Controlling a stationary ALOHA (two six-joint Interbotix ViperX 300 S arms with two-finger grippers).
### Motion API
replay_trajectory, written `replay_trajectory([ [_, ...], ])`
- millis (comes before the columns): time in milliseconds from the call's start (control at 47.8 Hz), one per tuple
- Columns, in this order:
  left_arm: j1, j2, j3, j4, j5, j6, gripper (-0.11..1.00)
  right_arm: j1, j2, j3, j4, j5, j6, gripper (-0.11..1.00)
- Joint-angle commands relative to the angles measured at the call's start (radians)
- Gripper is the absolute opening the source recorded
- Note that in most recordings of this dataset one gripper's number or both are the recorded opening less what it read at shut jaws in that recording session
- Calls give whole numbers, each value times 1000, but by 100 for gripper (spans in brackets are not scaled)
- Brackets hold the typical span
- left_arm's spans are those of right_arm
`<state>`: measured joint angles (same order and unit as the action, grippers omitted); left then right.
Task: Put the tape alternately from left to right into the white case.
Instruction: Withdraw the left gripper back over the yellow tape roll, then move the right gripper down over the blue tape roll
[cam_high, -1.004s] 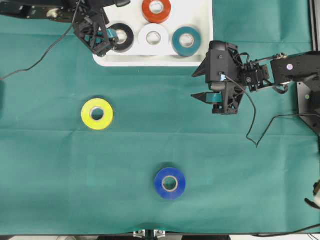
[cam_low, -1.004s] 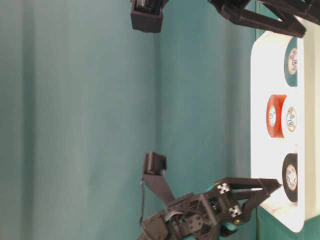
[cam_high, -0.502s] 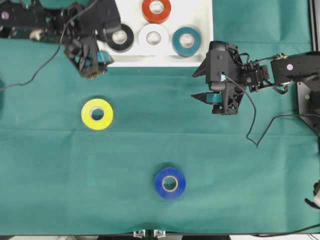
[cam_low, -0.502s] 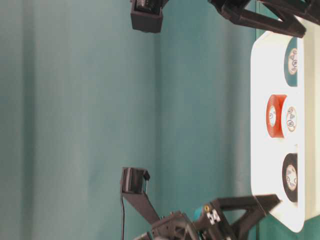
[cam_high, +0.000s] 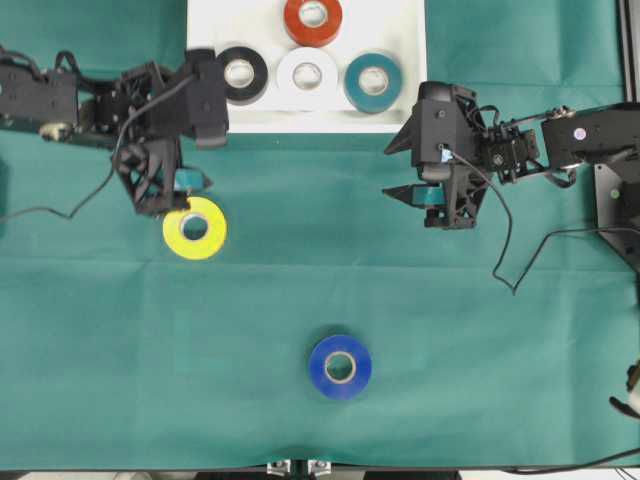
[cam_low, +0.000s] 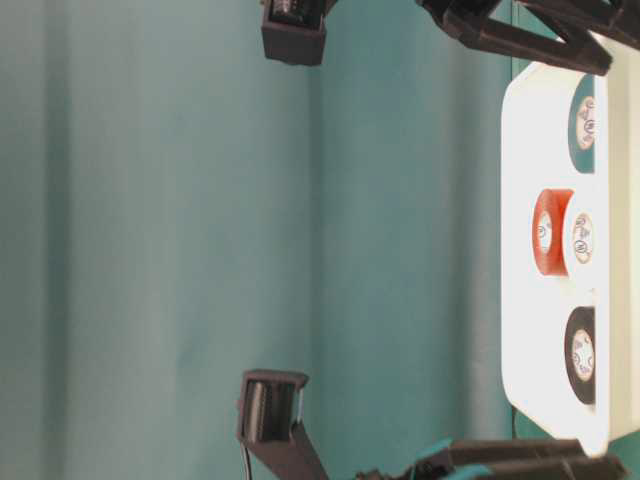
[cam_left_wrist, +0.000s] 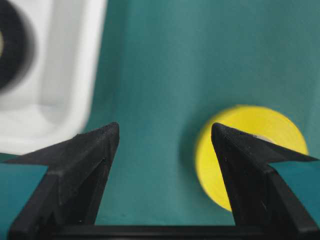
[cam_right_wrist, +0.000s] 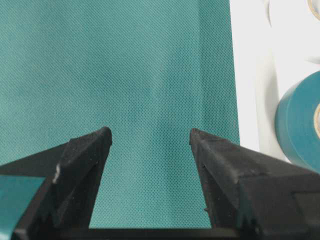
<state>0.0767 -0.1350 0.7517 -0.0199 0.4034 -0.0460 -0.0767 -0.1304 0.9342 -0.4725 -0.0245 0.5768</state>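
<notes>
1. White case (cam_high: 400, 100), top centre of the overhead view, on the green cloth (cam_high: 450, 350). It holds four rolls: orange-red (cam_high: 313, 19), black (cam_high: 240, 73), white (cam_high: 307, 75), teal (cam_high: 373, 81).
2. Yellow roll (cam_high: 195, 228), left of centre, on the cloth.
3. Blue roll (cam_high: 340, 366), lower centre, on the cloth.
4. Left gripper (cam_high: 172, 183), just above the yellow roll; claw spread wide, nothing between its fingers.
5. Right gripper (cam_high: 404, 166), right of the case, over bare cloth; claw spread, empty.

The white case (cam_high: 400, 120) is cut off at the overhead view's top edge, and the black roll (cam_left_wrist: 12, 50) is blurred.
</notes>
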Motion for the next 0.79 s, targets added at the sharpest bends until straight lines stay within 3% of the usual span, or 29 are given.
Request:
replay_trajectory([
  [0,-32,-23,0,-2,-6,2,94,2,-20,-8,0,-8,2,71],
  [293,-92,-23,21,-2,-14,-3,93,2,-20,-6,0,-8,2,71],
  [774,-95,-23,48,-2,-87,-3,93,3,-20,-9,2,-8,3,71],
])
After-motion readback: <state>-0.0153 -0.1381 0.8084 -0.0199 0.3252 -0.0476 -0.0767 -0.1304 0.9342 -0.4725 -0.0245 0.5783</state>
